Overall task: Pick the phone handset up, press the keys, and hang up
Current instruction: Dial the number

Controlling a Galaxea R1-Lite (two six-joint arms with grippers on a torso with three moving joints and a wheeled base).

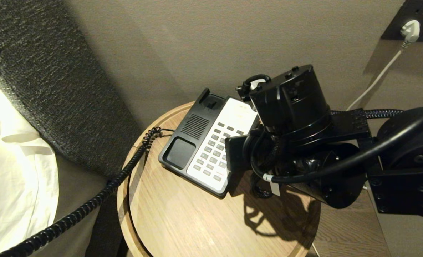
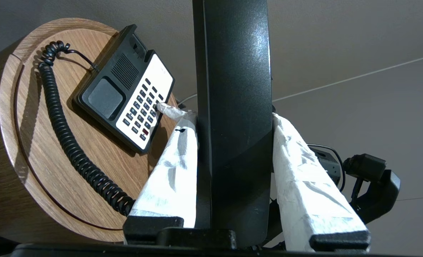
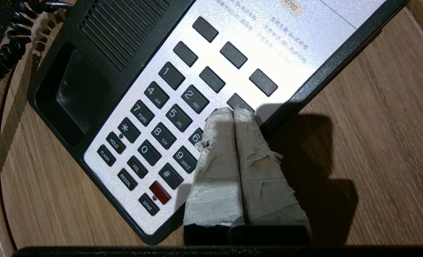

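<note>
While the phone base [image 1: 200,142] lies on the round wooden table [image 1: 183,217], the right gripper [image 3: 232,111] has its two taped fingers pressed together, their tips resting on the keys [image 3: 168,117] at the keypad's edge farthest from the empty cradle. Off the phone base, the phone handset [image 2: 233,89] is clamped between the taped fingers [image 2: 172,171] of the left gripper [image 2: 233,117], its long axis running straight out along the fingers. From the cradle side of the phone base, the coiled cord [image 1: 101,192] trails off the table's edge.
</note>
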